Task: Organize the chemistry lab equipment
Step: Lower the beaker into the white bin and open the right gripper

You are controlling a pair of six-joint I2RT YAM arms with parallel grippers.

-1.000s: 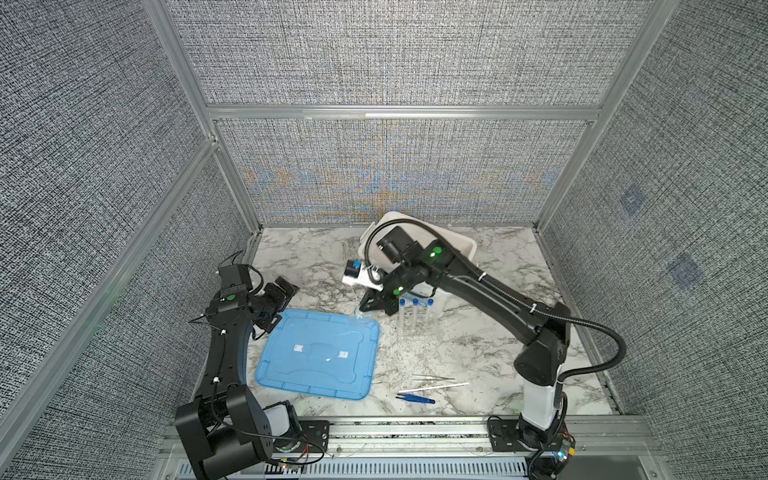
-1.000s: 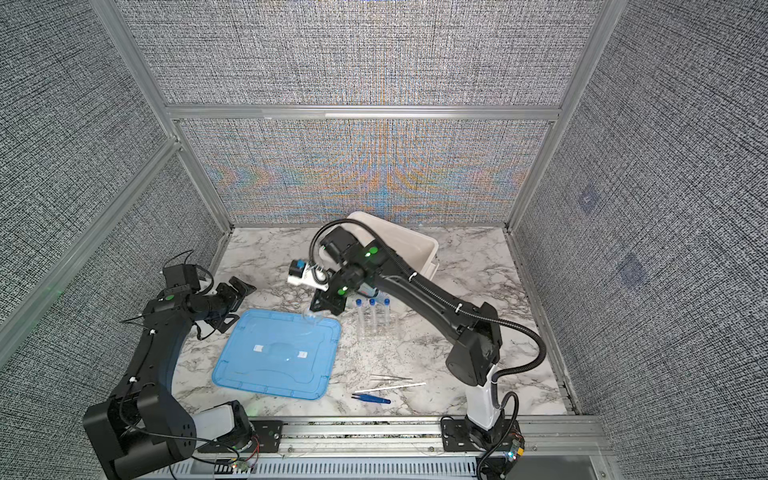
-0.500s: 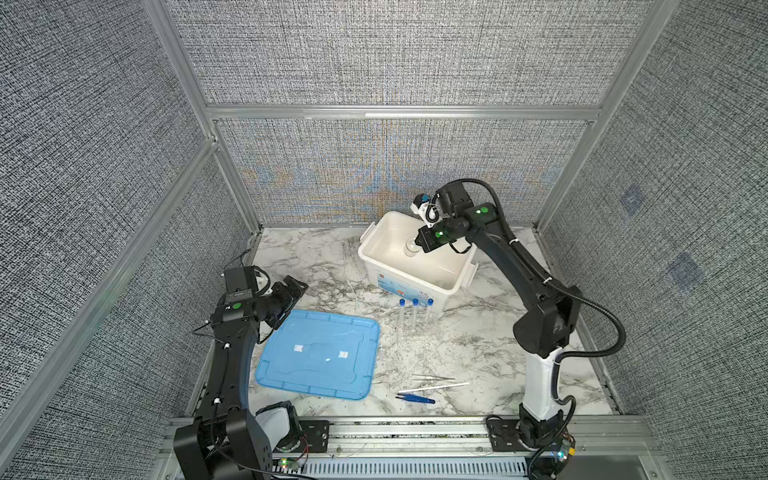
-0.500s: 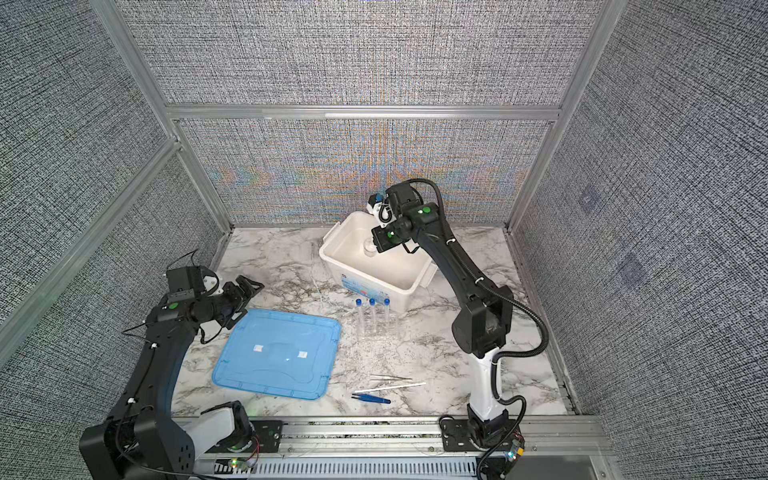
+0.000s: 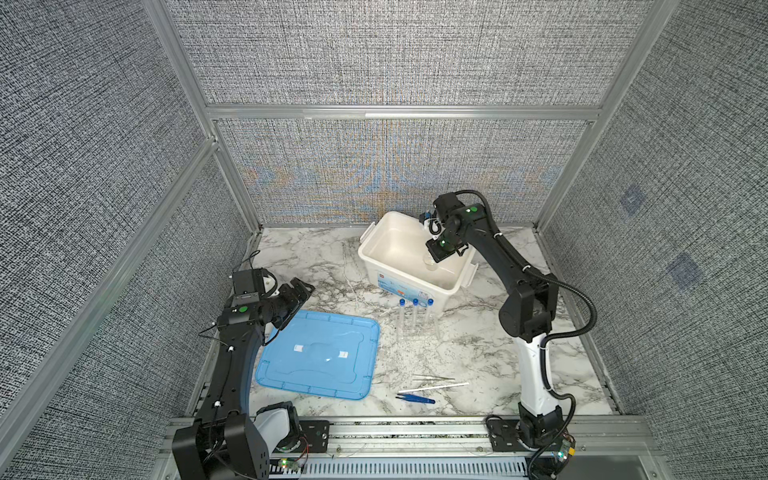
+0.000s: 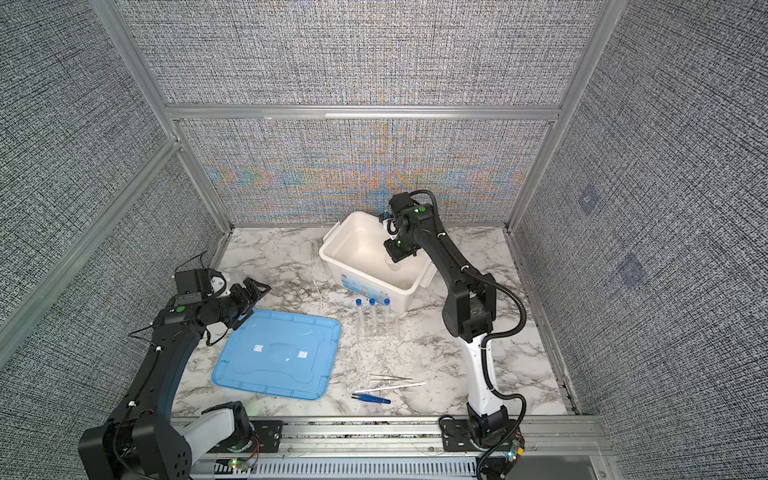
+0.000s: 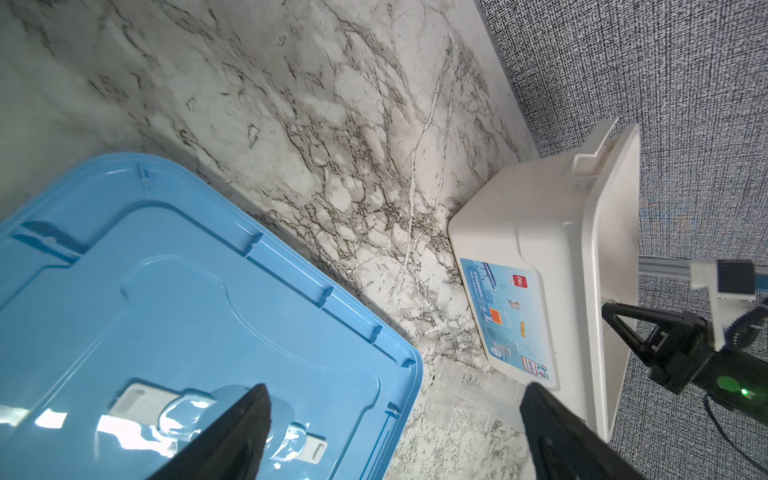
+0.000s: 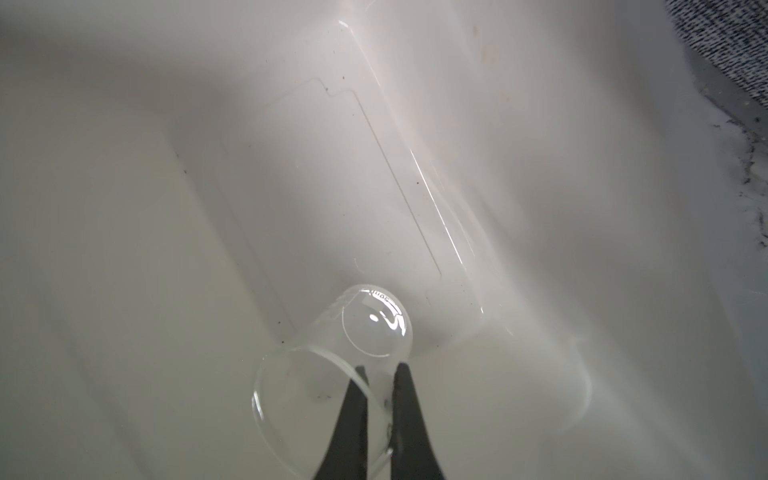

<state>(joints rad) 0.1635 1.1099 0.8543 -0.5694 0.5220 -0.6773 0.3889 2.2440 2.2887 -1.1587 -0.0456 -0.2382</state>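
Well left of the tub [image 5: 388,284], the left pincer [image 5: 300,287] hangs above the worktop [image 5: 478,345] with its jaws spread wide and nothing in them. My guess is it's just parked out of the way.

Next over, also left of the tub, the blue lid [image 5: 320,357] lies flat with a couple of clear dishes [image 7: 185,413] sitting on it, not packed yet.

Just in front of the tub stands the rack [image 5: 415,330] with three tubes [image 5: 414,311] upright in it, caps up. That makes sense, since they'd roll around otherwise.

Further in front of the tub, the silver tweezers [image 5: 432,377], stick [image 5: 436,387] and blue tweezers [image 5: 415,400] lie close together, untouched.

Inside the tub, toward its right end, the right pincer [image 8: 381,368] is pressed together on the wall of a small glass beaker [image 8: 374,328], one jaw inside the mouth and one outside. The beaker's tipped, base low near the tub floor, though I can't tell if it touches. A rim pinch is probably the easiest hold on something that round and slick. It looks ready to be let go in there.
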